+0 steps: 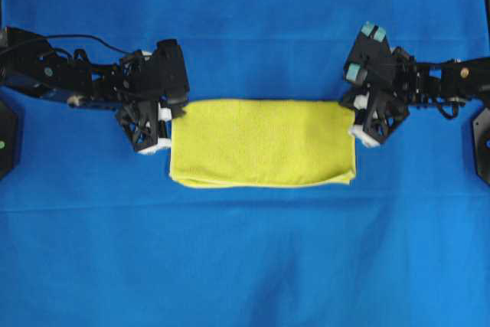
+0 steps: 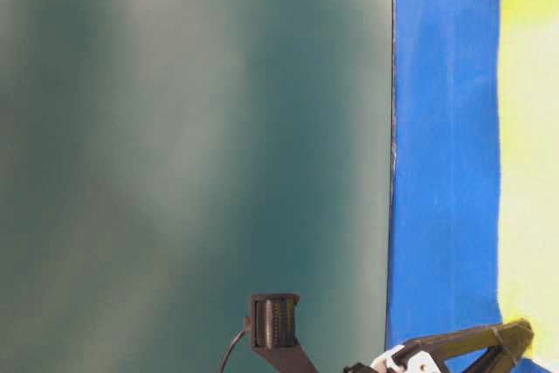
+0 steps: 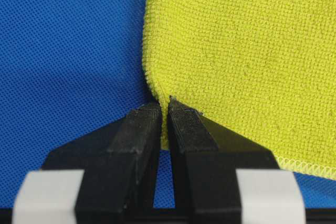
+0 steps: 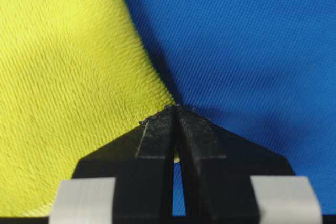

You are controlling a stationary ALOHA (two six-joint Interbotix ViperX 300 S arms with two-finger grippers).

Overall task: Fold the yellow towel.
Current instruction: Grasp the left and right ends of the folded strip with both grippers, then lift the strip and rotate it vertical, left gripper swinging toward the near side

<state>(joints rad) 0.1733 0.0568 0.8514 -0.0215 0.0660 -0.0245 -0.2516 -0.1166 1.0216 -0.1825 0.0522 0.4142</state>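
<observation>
The yellow towel (image 1: 264,143) lies on the blue cloth as a wide rectangle, doubled over, with its layered edges along the near side. My left gripper (image 1: 172,122) is at the towel's left edge, near the far corner. In the left wrist view (image 3: 164,106) it is shut on the towel's edge (image 3: 241,51), with yellow cloth pinched between the jaws. My right gripper (image 1: 356,124) is at the towel's right edge. In the right wrist view (image 4: 176,109) it is shut on the towel (image 4: 63,77), with a sliver of yellow between the jaws.
A blue cloth (image 1: 245,266) covers the whole table. The black arm bases (image 1: 9,139) (image 1: 482,143) stand at the left and right edges. The table-level view is turned sideways and shows a grey-green wall (image 2: 175,172) behind the table.
</observation>
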